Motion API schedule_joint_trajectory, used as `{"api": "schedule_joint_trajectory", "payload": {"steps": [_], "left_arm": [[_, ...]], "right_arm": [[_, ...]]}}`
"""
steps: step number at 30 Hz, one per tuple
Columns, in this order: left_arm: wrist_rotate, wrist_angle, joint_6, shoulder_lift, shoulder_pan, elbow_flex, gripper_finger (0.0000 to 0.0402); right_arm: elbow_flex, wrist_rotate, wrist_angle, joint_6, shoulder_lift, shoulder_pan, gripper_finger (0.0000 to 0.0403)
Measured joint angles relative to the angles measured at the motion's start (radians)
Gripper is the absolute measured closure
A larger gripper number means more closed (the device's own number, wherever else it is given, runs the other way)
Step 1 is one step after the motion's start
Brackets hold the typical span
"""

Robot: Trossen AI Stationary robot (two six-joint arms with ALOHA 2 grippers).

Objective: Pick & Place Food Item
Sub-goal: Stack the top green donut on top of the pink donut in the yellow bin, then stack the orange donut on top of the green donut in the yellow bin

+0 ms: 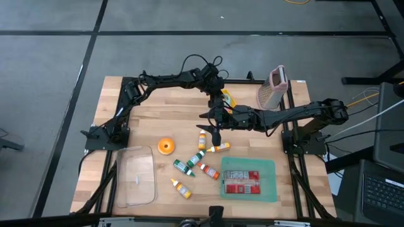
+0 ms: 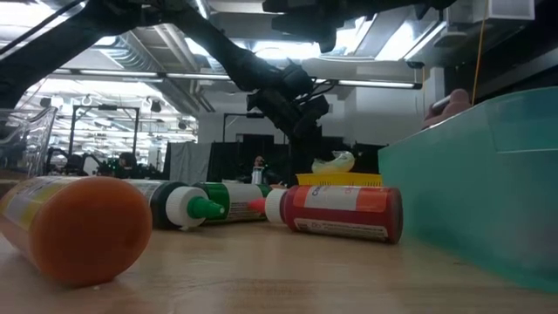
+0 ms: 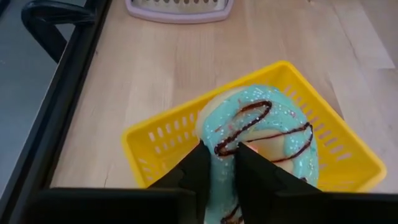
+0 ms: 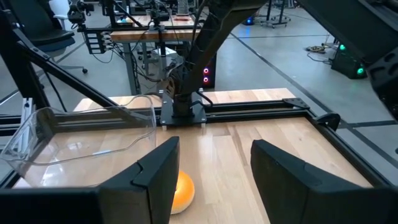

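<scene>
The left gripper pinches the rim of the teal-iced donut, which lies tilted at its fingers, inside the yellow basket. The donut looks light and soft, its icing probably slick; grip across the ring's thickness. The right gripper waits with jaws wide and empty, an orange item just ahead.

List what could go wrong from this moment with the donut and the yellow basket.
1. The left pincer straddles the teal donut, which lies tilted in the yellow basket; on release it may topple or snag on a fingertip.
2. The right pincer, open over the table, hangs near the orange donut and small bottles; a low move could knock them.
</scene>
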Motion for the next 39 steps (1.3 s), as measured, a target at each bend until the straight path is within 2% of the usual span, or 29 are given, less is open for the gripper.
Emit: {"api": "schedule_joint_trajectory", "payload": {"steps": [12,26,30,34,39], "left_arm": [[0.014,-0.006,0.000,0.000,-0.007,0.000,0.0269],[0.010,0.001,0.008,0.000,-0.028,0.000,0.0213],[-0.027,0.001,0.025,0.000,-0.028,0.000,0.0210],[-0.128,0.002,0.048,0.000,-0.018,0.000,0.0210],[-0.164,0.016,0.059,0.001,0.001,0.000,0.0210]], "right_arm": [[0.000,0.000,0.000,0.000,0.000,0.000,0.0207],[0.000,0.000,0.000,0.000,0.000,0.000,0.0207],[0.000,0.000,0.000,0.000,0.000,0.000,0.0207],[0.000,-0.001,0.000,0.000,0.000,0.000,0.0207],[0.000,-0.004,-0.001,0.000,0.000,0.000,0.0207]]}}
